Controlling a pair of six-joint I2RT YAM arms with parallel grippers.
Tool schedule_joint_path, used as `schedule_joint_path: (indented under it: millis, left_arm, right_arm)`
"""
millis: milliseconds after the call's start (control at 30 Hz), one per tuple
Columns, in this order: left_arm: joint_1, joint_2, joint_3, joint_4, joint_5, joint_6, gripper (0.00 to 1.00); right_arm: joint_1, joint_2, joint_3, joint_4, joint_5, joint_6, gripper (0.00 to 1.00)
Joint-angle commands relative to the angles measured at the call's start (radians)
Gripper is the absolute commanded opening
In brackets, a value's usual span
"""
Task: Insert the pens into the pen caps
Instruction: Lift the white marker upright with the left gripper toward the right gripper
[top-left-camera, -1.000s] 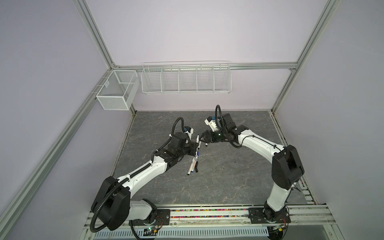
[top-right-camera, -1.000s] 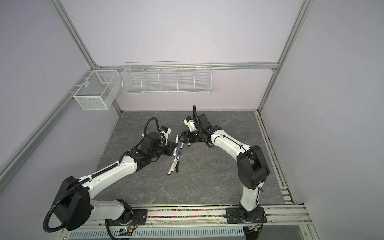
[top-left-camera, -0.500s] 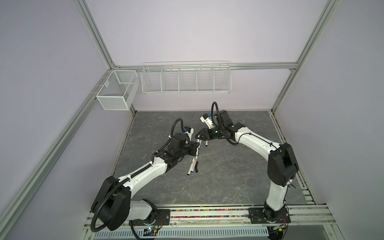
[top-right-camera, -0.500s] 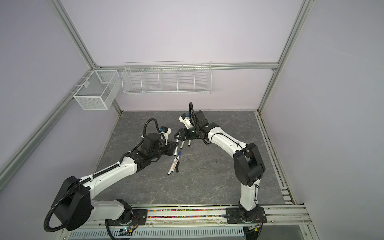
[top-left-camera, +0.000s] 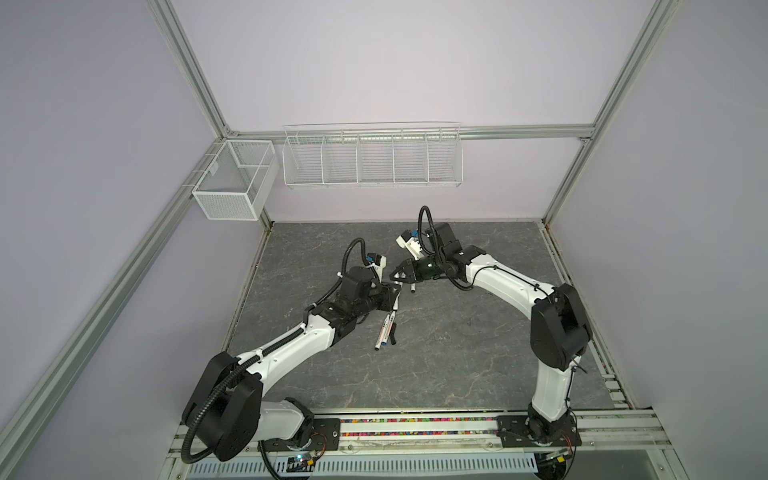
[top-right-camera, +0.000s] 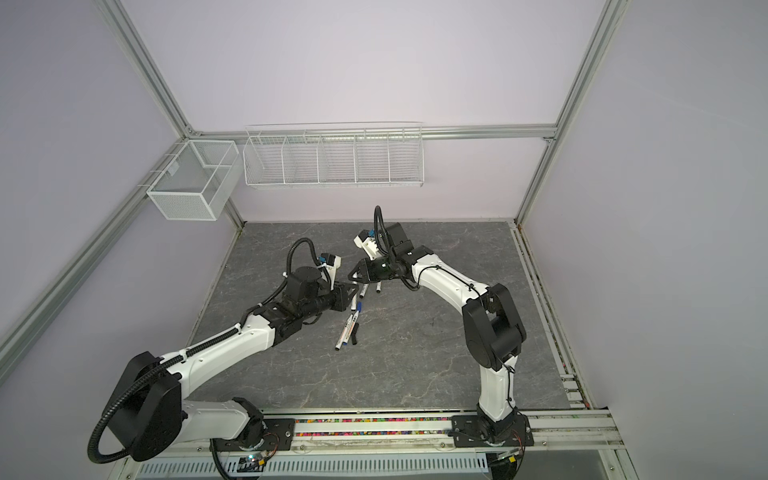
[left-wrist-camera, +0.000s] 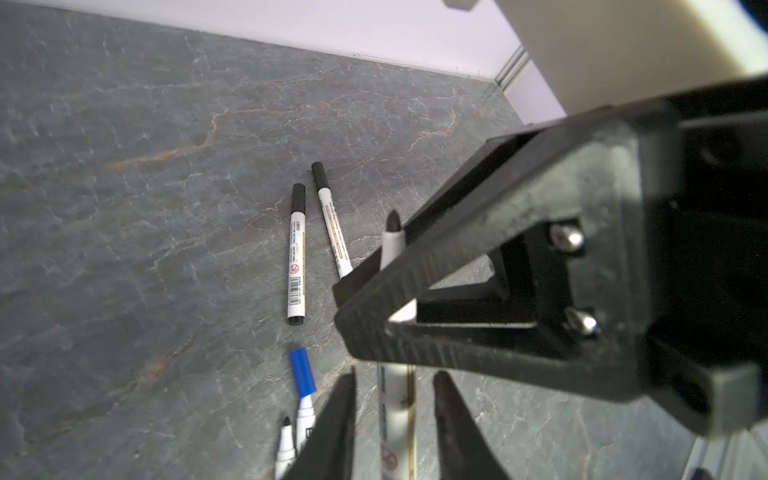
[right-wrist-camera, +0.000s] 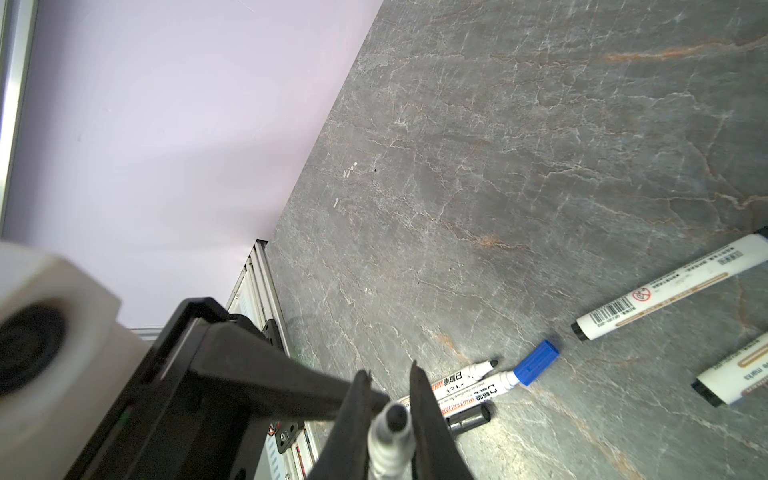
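Right gripper stands narrow, clamped on an uncapped black pen just behind its nib. The pen is held above the table, between the two arms. Left gripper stands parted, with a gap on each side of the same barrel, so the right one appears to carry the pen alone.

Step in hand, by judgement: passing the pen across. To do it well, the left should draw straight back along the barrel without brushing it, and the right should hold position until those fingers are clear.

Concern: the hold is close to the nib and may leave little neck for a cap.

One loose black cap lies beside the blue-capped pen and another uncapped pen. Two capped pens lie apart.
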Motion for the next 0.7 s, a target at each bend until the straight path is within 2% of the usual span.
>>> schedule_joint_path:
  millis: [0,667]
  left_arm:
    - [-0.003,0.017,-0.014,-0.015,0.002,0.018,0.37]
    - [-0.004,0.083,0.025,0.039,0.054,0.017,0.32]
  right_arm:
    - [-0.015,-0.041,-0.017,0.035,-0.010,0.012,0.18]
    - [-0.033,-0.042,-0.022,0.079,-0.093,0.064,0.17]
